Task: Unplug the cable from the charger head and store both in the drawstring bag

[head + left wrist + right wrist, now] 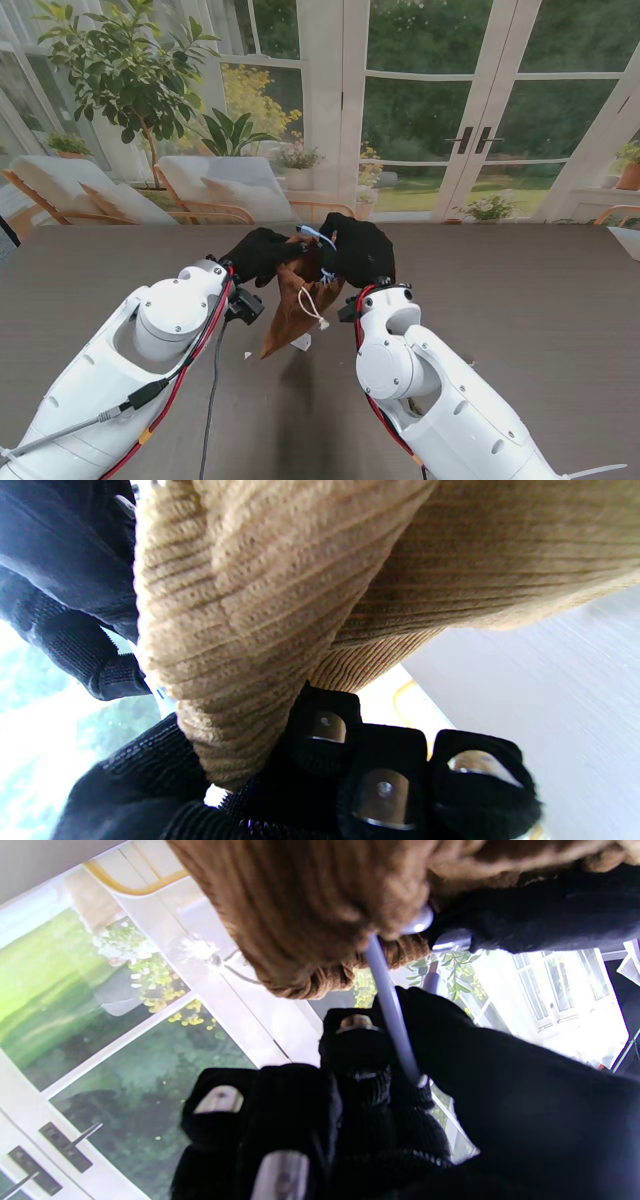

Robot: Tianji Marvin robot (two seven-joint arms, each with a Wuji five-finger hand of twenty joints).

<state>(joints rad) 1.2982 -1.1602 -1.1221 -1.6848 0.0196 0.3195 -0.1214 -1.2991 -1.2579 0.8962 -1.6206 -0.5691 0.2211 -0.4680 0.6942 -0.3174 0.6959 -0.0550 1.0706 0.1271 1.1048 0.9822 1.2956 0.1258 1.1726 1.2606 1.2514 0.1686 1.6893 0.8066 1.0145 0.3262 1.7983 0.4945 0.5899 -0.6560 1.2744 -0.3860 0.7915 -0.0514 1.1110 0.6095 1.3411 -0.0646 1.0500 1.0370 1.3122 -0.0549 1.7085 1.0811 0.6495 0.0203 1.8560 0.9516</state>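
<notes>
Cable (pixel 392 1015) runs from our right hand (pixel 358 252), which pinches it, over the mouth of the brown drawstring bag (pixel 297 300). Our left hand (pixel 258 255) grips the bag's rim, so the bag hangs between both hands over the table (pixel 520 300). We cannot see the charger head.

Brown corduroy bag (pixel 290 310) aloft, cable (pixel 318 237) atop

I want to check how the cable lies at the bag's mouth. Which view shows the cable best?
The right wrist view: the pale cable runs from the right hand up to the rim of the brown drawstring bag. The stand view shows the pale blue cable arching over the bag's mouth, but smaller. The left wrist view shows bag fabric but no cable.
</notes>
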